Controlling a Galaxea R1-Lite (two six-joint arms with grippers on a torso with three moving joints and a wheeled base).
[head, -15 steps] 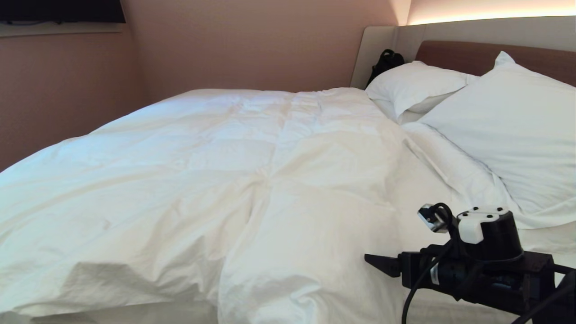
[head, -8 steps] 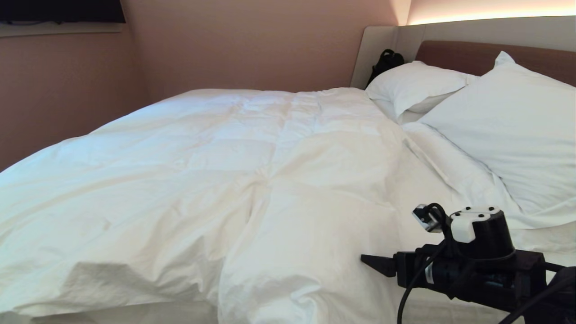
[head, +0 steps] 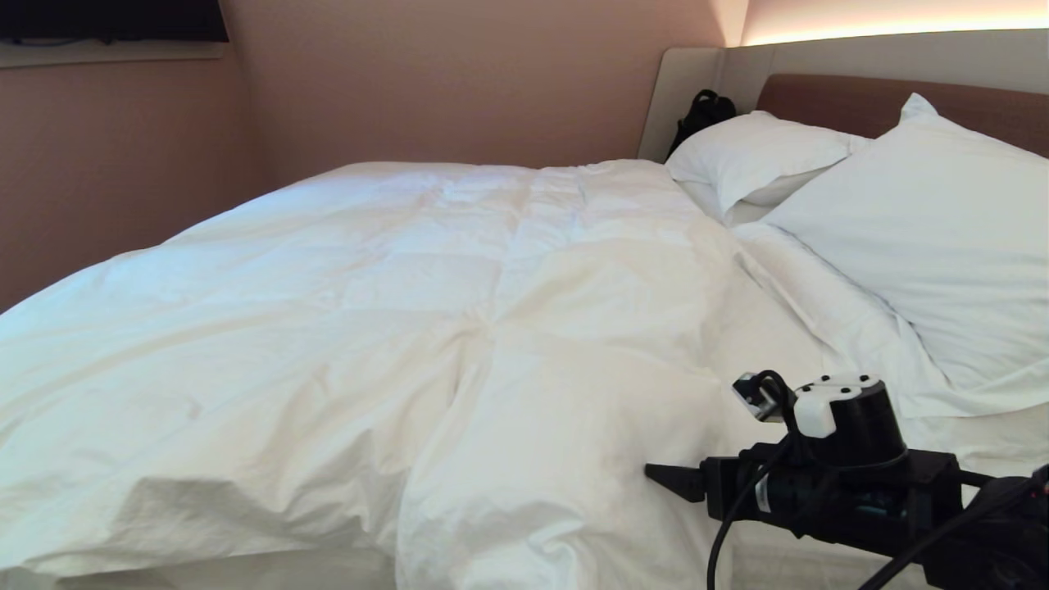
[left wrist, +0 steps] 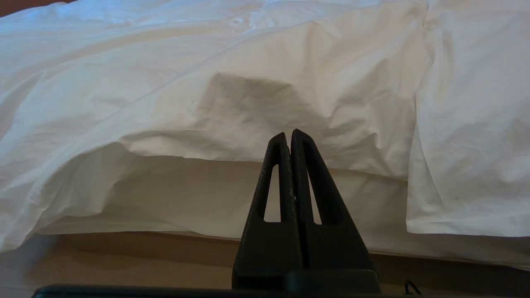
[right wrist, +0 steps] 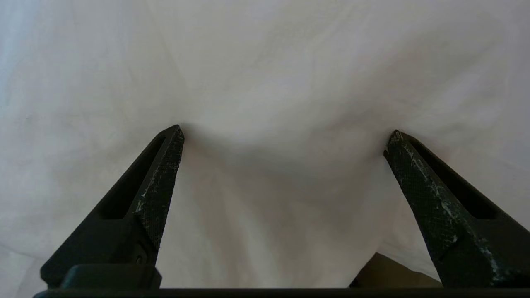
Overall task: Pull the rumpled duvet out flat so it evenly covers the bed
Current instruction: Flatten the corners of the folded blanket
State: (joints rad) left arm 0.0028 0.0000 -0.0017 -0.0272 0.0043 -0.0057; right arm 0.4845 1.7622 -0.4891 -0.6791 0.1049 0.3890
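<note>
The white, wrinkled duvet (head: 426,311) lies over most of the bed (head: 836,102) and hangs bunched over the near edge. Low at the right of the head view, my right gripper (head: 672,479) points left at the duvet's near right part. The right wrist view shows this gripper (right wrist: 283,136) wide open, both fingertips (right wrist: 174,136) pressed against the duvet (right wrist: 281,74), whose cloth bulges between them. My left gripper (left wrist: 288,136) is shut on nothing and sits low in front of the bed's side, its tips above the duvet's overhanging edge (left wrist: 207,82). It is out of the head view.
Two white pillows (head: 754,152) (head: 934,229) lean on the headboard at the right. A black bag (head: 701,115) sits in the far corner behind them. A pink wall (head: 106,164) runs close along the bed's far side. The taupe base (left wrist: 124,256) shows under the mattress.
My right arm has crept a little to the left, further over the duvet's near edge. The duvet, pillows and left gripper look the same.
</note>
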